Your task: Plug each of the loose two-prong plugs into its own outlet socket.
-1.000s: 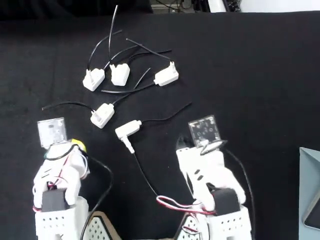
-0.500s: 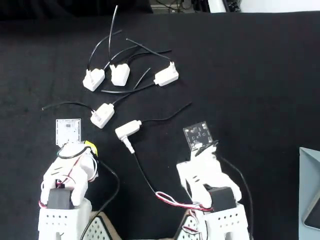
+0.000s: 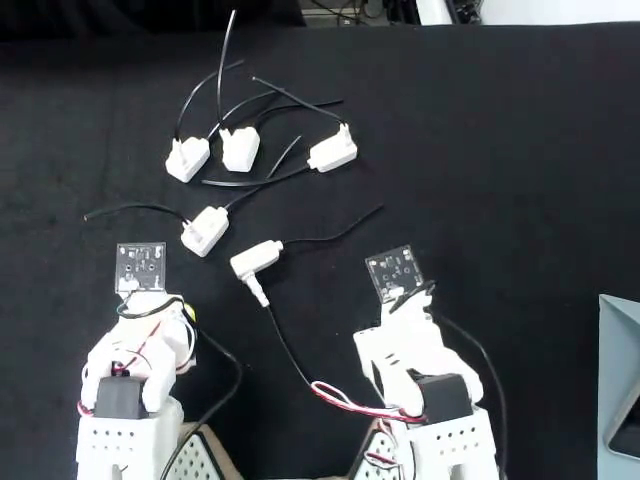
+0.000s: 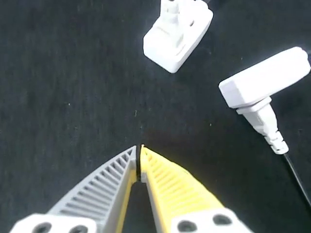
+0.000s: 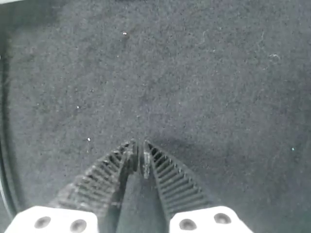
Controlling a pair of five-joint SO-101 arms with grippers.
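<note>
Surface (image 3: 520,150) of black cloth spreads under everything. The angled plug (image 3: 255,260), white with its ribbed end pointing back toward the arms, lies near the middle and serves as the marker for the rest.

The left arm (image 3: 130,380) stands nearer than that plug and to its left. The right arm (image 3: 420,370) stands nearer than it and to its right. A grey container (image 3: 620,390) sits far to the right of the angled plug, at the surface's edge.

A block plug (image 3: 205,230) lies just beside the angled plug, to its left and slightly farther out. Three more white plugs lie well beyond it in a loose row: the far-left plug (image 3: 187,158), the far-middle plug (image 3: 240,148) and the far-right plug (image 3: 332,152), their black leads crossing one another. The angled plug's own cord (image 3: 335,234) trails off to its right.

The left tool (image 4: 140,156) is clenched on nothing, its grey and yellow tips touching. It hangs over bare cloth just short of the angled plug (image 4: 265,82) and the block plug (image 4: 177,34). The right tool (image 5: 141,151) is likewise clenched and empty, its tips meeting over bare cloth to the right of the angled plug.
</note>
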